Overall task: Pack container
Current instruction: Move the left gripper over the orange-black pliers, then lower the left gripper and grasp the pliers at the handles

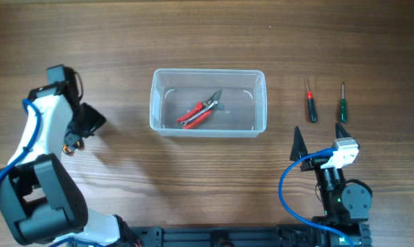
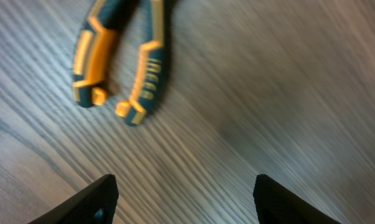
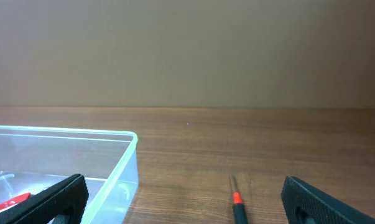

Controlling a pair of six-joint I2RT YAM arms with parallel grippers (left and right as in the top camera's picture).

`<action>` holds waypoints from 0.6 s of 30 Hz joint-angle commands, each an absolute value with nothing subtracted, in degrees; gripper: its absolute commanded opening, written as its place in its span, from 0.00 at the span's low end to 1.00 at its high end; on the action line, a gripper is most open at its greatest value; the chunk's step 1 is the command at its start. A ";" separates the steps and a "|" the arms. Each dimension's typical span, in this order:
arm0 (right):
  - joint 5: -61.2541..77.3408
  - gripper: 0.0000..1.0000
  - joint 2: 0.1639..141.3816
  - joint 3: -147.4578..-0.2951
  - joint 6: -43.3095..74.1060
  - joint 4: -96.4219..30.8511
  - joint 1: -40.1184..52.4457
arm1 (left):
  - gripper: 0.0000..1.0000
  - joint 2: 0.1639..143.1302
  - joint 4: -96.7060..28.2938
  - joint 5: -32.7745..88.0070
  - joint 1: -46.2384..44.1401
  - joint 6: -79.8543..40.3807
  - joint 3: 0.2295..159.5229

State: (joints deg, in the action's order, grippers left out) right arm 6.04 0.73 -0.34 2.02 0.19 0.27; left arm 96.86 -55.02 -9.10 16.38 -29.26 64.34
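Container [image 1: 208, 71]: mid-table, right of left gripper [image 2: 184, 190], left of right gripper [image 1: 319, 138].
Left gripper: jaws apart, empty, pointing down near orange pliers [image 2: 148, 68] (blurred view).
Right gripper: jaws apart, empty, level.

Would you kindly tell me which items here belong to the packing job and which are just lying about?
Job: container; red-handled pliers, inside it; orange-handled pliers, on the table; red-and-black screwdriver and green screwdriver, right of the container, probably still to pack.
Lying about: only the arms' blue cables.
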 commanded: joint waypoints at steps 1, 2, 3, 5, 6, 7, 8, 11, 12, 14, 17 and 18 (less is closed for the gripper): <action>6.87 1.00 0.21 -0.32 1.54 0.43 0.03 | 0.70 97.30 -53.41 -8.36 20.23 -30.50 64.01; 6.87 1.00 0.21 -0.32 1.54 0.43 0.03 | 0.69 97.30 -52.99 -8.36 21.06 -30.50 64.01; 6.87 1.00 0.21 -0.32 1.54 0.43 0.03 | 0.68 97.30 -52.45 -8.36 21.87 -30.48 64.01; 6.90 1.00 0.21 -0.32 1.54 0.43 0.03 | 0.66 97.30 -51.16 -8.36 23.20 -30.41 64.01; 6.87 1.00 0.21 -0.32 1.54 0.43 0.03 | 0.64 97.30 -50.70 -8.36 23.59 -30.17 64.01; 6.87 1.00 0.21 -0.32 1.52 0.43 0.01 | 0.63 97.30 -49.95 -8.36 24.05 -29.89 64.01; 6.87 1.00 0.21 -0.32 1.52 0.43 0.03 | 0.63 97.30 -49.54 -8.34 24.27 -29.34 64.01; 6.87 1.00 0.21 -0.32 1.52 0.43 0.03 | 0.62 97.41 -46.81 -6.39 24.32 -25.85 64.01; 6.87 1.00 0.21 -0.32 1.54 0.43 0.03 | 0.63 97.49 -46.24 -6.00 24.25 -25.52 64.01; 6.87 1.00 0.21 -0.32 1.54 0.43 0.03 | 0.63 97.89 -45.30 -5.98 24.23 -25.50 64.01; 6.87 1.00 0.21 -0.32 1.52 0.43 0.03 | 0.61 99.44 -43.81 -5.54 24.23 -24.29 64.01; 6.87 1.00 0.21 -0.32 1.52 0.43 0.03 | 0.60 100.14 -43.62 -5.15 24.25 -23.44 64.01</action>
